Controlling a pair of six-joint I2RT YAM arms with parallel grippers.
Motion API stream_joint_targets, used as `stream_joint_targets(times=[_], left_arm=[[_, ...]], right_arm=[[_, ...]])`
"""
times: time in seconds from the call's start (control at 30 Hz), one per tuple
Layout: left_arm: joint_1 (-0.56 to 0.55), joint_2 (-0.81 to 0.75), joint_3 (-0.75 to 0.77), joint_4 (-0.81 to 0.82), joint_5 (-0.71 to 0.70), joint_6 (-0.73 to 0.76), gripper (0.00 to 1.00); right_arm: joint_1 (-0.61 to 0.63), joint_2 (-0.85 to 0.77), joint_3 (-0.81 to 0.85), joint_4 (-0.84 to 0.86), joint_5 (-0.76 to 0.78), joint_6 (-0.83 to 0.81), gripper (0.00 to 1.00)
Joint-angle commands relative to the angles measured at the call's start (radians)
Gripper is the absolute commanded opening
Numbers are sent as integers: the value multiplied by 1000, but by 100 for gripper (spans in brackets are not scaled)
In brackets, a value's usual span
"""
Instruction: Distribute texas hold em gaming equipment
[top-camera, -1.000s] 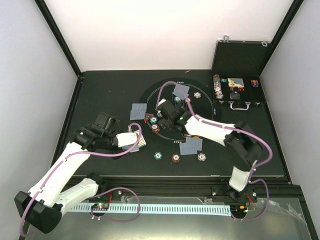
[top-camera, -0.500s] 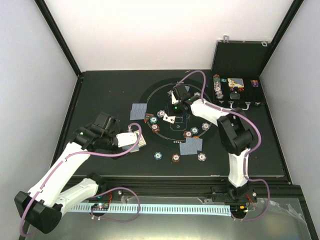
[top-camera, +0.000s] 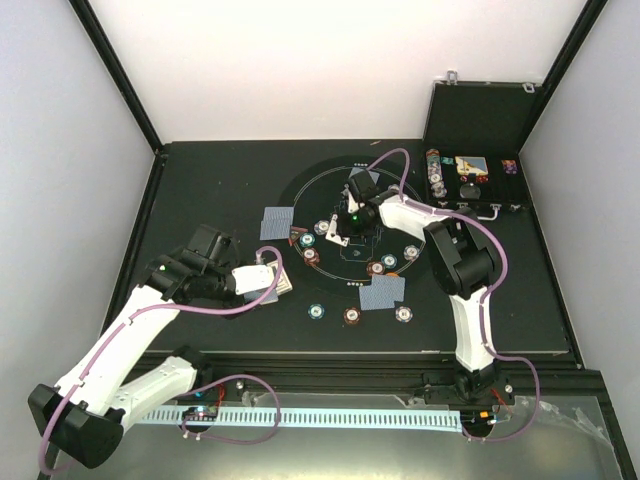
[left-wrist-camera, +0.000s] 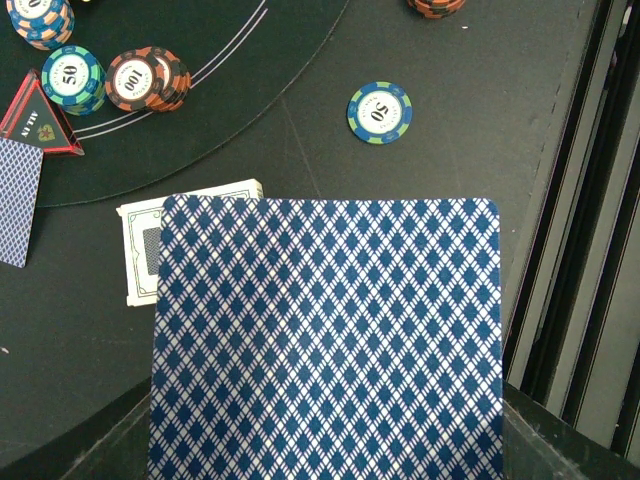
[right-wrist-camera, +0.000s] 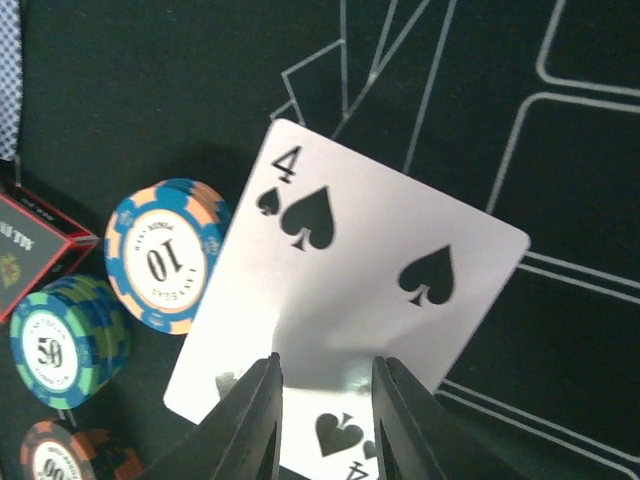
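Observation:
My left gripper (top-camera: 252, 281) is at the mat's near-left rim, shut on playing cards whose blue diamond back (left-wrist-camera: 325, 340) fills the left wrist view and hides the fingers. A white-edged card pile (left-wrist-camera: 190, 240) lies just beyond it. My right gripper (right-wrist-camera: 327, 375) hangs over a face-up four of spades (right-wrist-camera: 350, 250) lying on the round black mat (top-camera: 335, 285). Its jaws stand a narrow gap apart and the card shows between them. Left of that card sit a blue-orange 10 chip stack (right-wrist-camera: 165, 262), a green 50 stack (right-wrist-camera: 62, 345) and a red triangle (right-wrist-camera: 35, 245).
Face-down cards lie at the mat's left (top-camera: 277, 222), far (top-camera: 363, 180) and near (top-camera: 383, 292) sides. Single chips (top-camera: 317, 312), (top-camera: 351, 316), (top-camera: 403, 314) line the near rim. An open black case (top-camera: 472, 180) with more chips stands at the back right.
The right arm has swung toward the mat's far side and its jaws have narrowed over the four of spades, which now lies face up. The left arm has stayed still.

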Motion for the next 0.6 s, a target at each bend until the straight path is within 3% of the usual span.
stream_joint_targets(times=[0.0,0.23,0.33,0.4,0.5,0.57], left_arm=[[6,-5,16,12,3,0,6],[6,-1,23,13,10,-3,7],[6,-2,19,14,9,-3,7],[6,-1,18,18,8,-3,7],[6,1,19,18,10,-5,7],[6,2,20,21,13,-4,7]], right_arm=[[-6,-17,20,-52,65,-22,28],[-5,-36,112,-175,188,-71,31],[-1,-93,93,-174,153,-66,33],[0,-158,44,-138,61,-41,41],[10,-318,-99,22,-139,51,63],[30,-401,-202,136,-274,142,73]])
